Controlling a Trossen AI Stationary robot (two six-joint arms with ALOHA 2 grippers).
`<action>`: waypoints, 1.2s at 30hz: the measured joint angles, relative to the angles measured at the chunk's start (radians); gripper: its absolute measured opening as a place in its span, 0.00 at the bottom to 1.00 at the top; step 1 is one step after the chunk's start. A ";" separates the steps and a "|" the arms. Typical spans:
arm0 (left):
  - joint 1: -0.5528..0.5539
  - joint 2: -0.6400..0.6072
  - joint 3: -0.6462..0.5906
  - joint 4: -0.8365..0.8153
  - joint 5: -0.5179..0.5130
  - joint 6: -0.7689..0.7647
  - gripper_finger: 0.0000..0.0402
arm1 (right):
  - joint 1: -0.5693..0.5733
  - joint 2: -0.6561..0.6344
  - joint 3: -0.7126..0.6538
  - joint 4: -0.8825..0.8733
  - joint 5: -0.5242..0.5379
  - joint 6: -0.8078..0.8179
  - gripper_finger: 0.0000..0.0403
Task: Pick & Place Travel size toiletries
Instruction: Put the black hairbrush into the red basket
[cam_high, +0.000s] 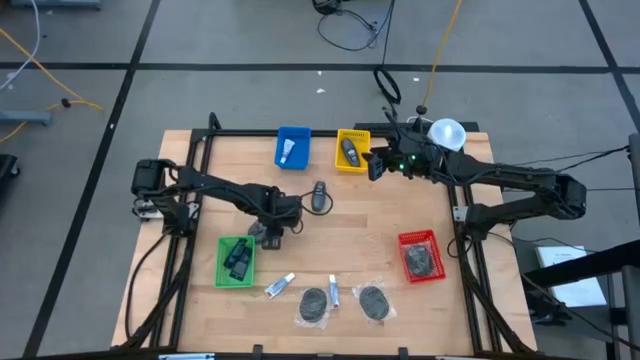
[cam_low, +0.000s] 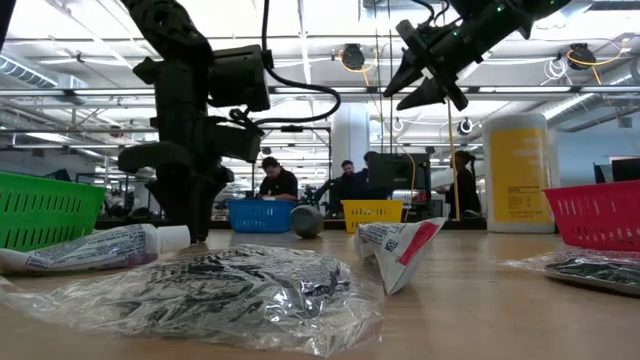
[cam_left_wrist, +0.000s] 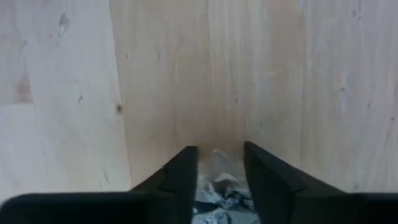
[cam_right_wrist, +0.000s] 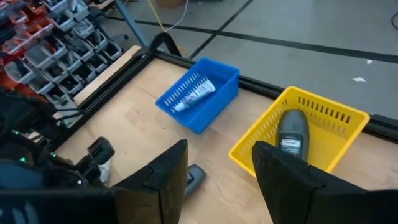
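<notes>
Two white toiletry tubes lie on the table near its near edge (cam_high: 279, 285) (cam_high: 334, 291); in the low view they show up close (cam_low: 90, 248) (cam_low: 395, 245). A third tube lies in the blue bin (cam_high: 288, 151) (cam_right_wrist: 194, 94). My left gripper (cam_high: 272, 238) (cam_left_wrist: 221, 155) points down at the table just right of the green bin (cam_high: 236, 260), closing on a crinkled clear packet. My right gripper (cam_high: 372, 165) (cam_right_wrist: 217, 168) is open and empty. It hangs above the table beside the yellow bin (cam_high: 352, 150). My left gripper has a crinkled clear packet with dark contents (cam_left_wrist: 217, 190) between its two fingers, coming from above and pointing down at the wood. The fingers hide most of the packet, so I cannot tell which part they are closing on or whether it rests on the table.
The yellow bin holds a dark grey device (cam_right_wrist: 292, 130). The red bin (cam_high: 421, 255) and the green bin hold dark items. Two clear packets lie near the tubes (cam_high: 314, 305) (cam_high: 374, 302). A dark device lies mid-table (cam_high: 319, 196). A white bottle stands at the far right (cam_high: 447, 132).
</notes>
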 joint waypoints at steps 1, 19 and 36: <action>0.000 0.000 0.000 0.001 0.000 0.010 0.27 | 0.004 0.000 0.000 -0.001 0.000 0.000 0.42; 0.003 -0.091 -0.008 -0.011 -0.017 -0.006 0.01 | 0.069 -0.001 0.000 0.003 0.000 -0.022 0.42; 0.060 -0.363 -0.004 0.207 -0.021 -0.288 0.00 | 0.246 0.002 0.000 0.128 0.003 -0.173 0.42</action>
